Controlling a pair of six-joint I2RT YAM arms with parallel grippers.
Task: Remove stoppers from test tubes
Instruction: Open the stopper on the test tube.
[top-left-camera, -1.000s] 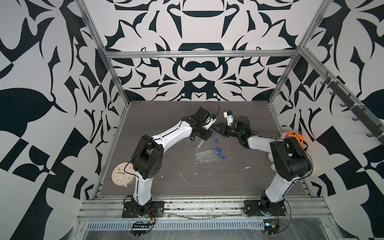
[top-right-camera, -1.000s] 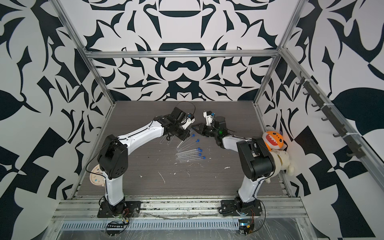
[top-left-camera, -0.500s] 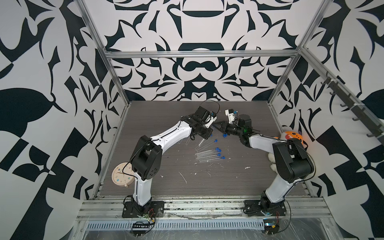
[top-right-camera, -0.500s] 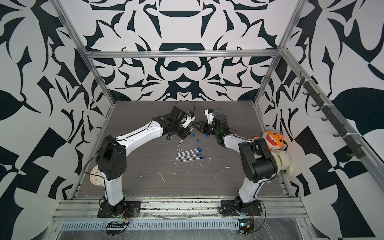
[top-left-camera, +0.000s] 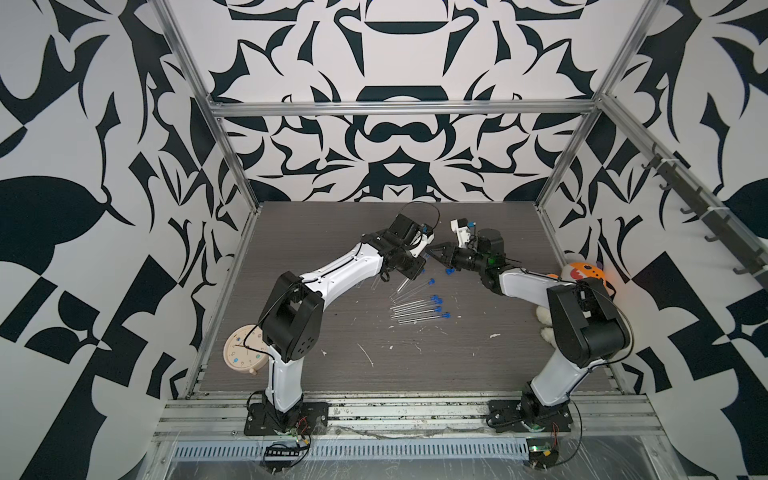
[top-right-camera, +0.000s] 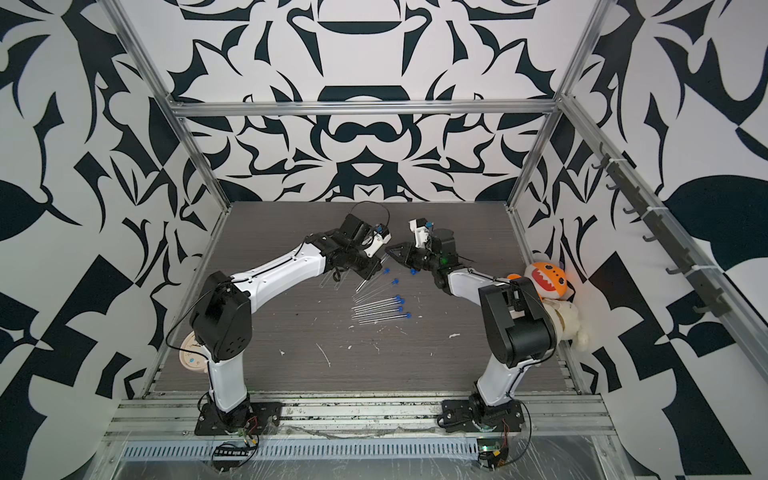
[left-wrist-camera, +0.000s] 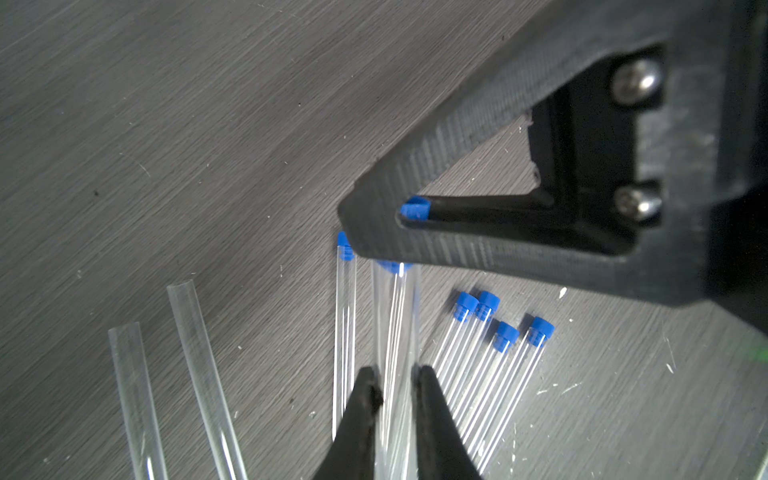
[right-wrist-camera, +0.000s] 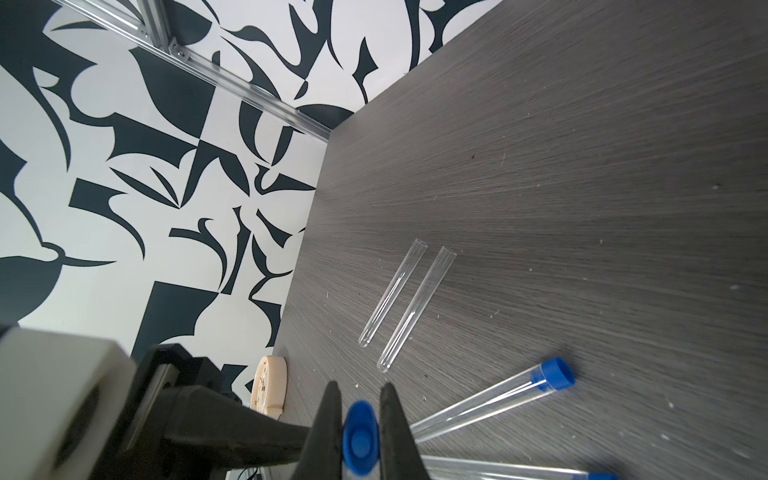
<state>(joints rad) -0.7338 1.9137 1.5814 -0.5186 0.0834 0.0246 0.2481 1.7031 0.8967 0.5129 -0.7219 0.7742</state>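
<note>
Uncorking in mid-air: stopper (right-wrist-camera: 360, 440) pinched, test tube (left-wrist-camera: 395, 324) clamped.
Left wrist: shows the left end effector (left-wrist-camera: 395, 374) closed tight on the clear shaft, with blue at the mouth, so judged not yet out. Right wrist: shows the right end effector (right-wrist-camera: 360, 388) closed on the stopper's head, and two open tubes (right-wrist-camera: 417, 309) lying on the tabletop (right-wrist-camera: 582, 166). Both top views: puts the grip point at 12 o'clock of the capped tubes (top-right-camera: 380, 311) mid-tabletop, open tubes at 10 o'clock, loose stoppers (top-right-camera: 413, 272) at 1 o'clock. Nothing visible inside any tube. Likely light, stiff, slick, breakable: hold mid-shaft, pinch the head, pull straight along the axis without bending.
</note>
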